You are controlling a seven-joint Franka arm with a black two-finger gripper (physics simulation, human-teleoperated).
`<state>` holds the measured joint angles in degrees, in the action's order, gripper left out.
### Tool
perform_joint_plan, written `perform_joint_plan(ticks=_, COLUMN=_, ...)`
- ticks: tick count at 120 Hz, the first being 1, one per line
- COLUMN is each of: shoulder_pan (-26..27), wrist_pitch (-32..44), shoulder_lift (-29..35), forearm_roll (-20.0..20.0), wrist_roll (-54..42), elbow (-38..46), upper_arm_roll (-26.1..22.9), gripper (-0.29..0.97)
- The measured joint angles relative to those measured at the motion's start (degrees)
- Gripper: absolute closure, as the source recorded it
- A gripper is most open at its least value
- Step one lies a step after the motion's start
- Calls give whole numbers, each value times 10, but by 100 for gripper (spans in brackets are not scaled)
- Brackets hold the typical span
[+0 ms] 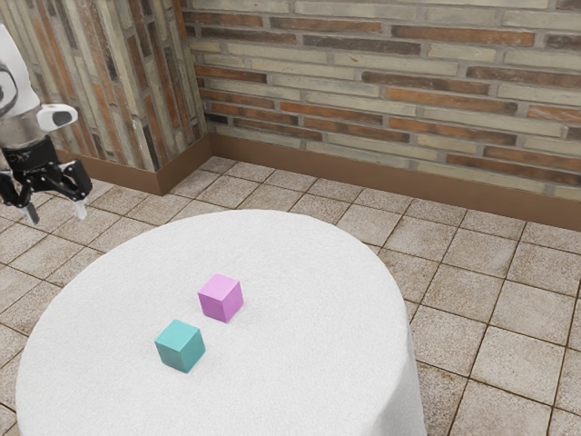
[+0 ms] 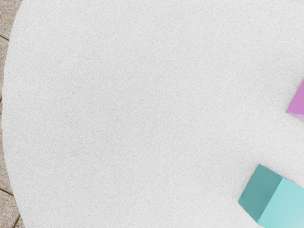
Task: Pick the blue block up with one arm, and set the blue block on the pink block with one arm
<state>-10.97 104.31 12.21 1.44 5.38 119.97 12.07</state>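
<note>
A teal-blue block [image 1: 180, 345] rests on the round white table [image 1: 300, 300], toward the near side. A pink block [image 1: 221, 297] sits just behind it and slightly to the exterior view's right, with a small gap between them. My gripper [image 1: 56, 212] hangs high at the exterior view's left edge, well above and away from both blocks; its fingers [image 1: 80, 208] stand apart with nothing between them. From the wrist, the blue block [image 2: 275, 197] and a corner of the pink block [image 2: 297, 105] sit at the rim of the picture.
The table's white cloth [image 2: 142, 114] spreads wide around the blocks. A tiled floor [image 1: 472, 272] surrounds the table, and brick walls [image 1: 381, 82] stand behind it.
</note>
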Motion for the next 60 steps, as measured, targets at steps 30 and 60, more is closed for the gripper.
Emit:
perform_joint_plan(ticks=30, shoulder_pan=48, wrist_pitch=189, shoulder_lift=-42, forearm_roll=-74, wrist_roll=-3, elbow=156, upper_arm_roll=12, gripper=2)
perform_joint_plan(ticks=60, shoulder_pan=117, wrist_pitch=372, shoulder_lift=-82, forearm_roll=-78, wrist_roll=-58, elbow=183, upper_arm_roll=13, gripper=2)
